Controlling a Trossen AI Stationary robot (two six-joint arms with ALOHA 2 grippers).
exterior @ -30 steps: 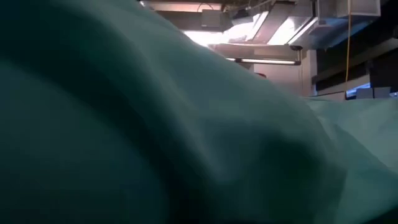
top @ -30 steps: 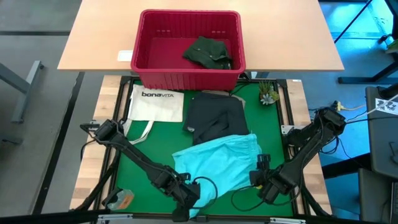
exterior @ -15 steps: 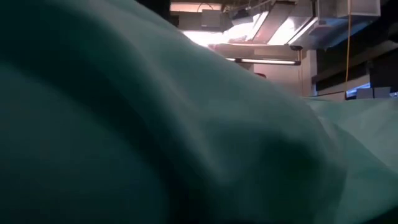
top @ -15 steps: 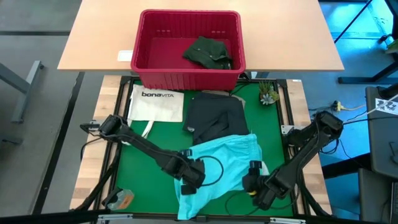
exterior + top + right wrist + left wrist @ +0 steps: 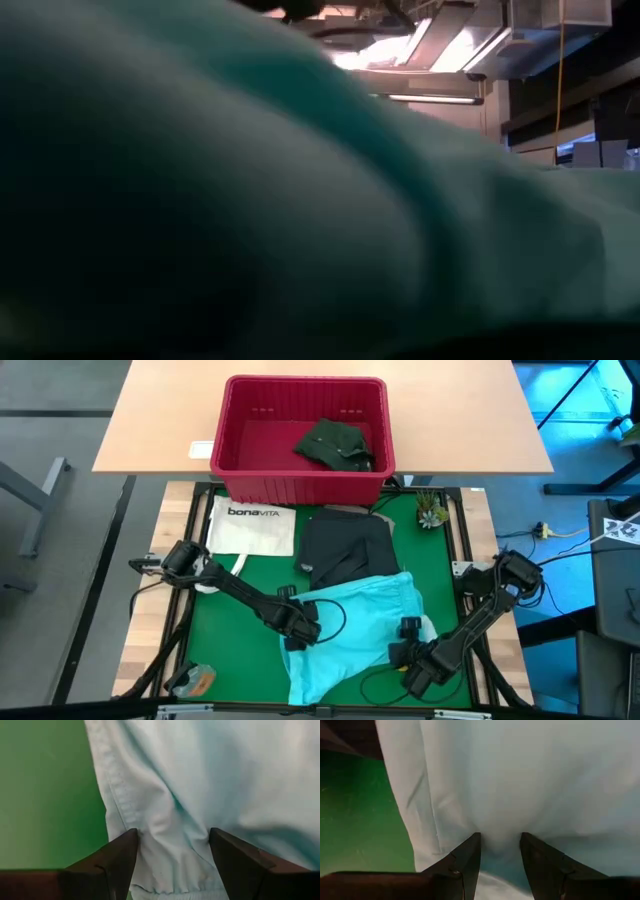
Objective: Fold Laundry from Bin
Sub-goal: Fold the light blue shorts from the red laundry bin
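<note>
Turquoise garment (image 5: 350,625), lower centre: left gripper (image 5: 500,851) partly open over the cloth; right gripper (image 5: 172,851) wide astride its hem.

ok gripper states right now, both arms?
Left gripper: fingers apart over the light turquoise garment.
Right gripper: open, fingers straddling the same garment's hem, not closed on it.
</note>
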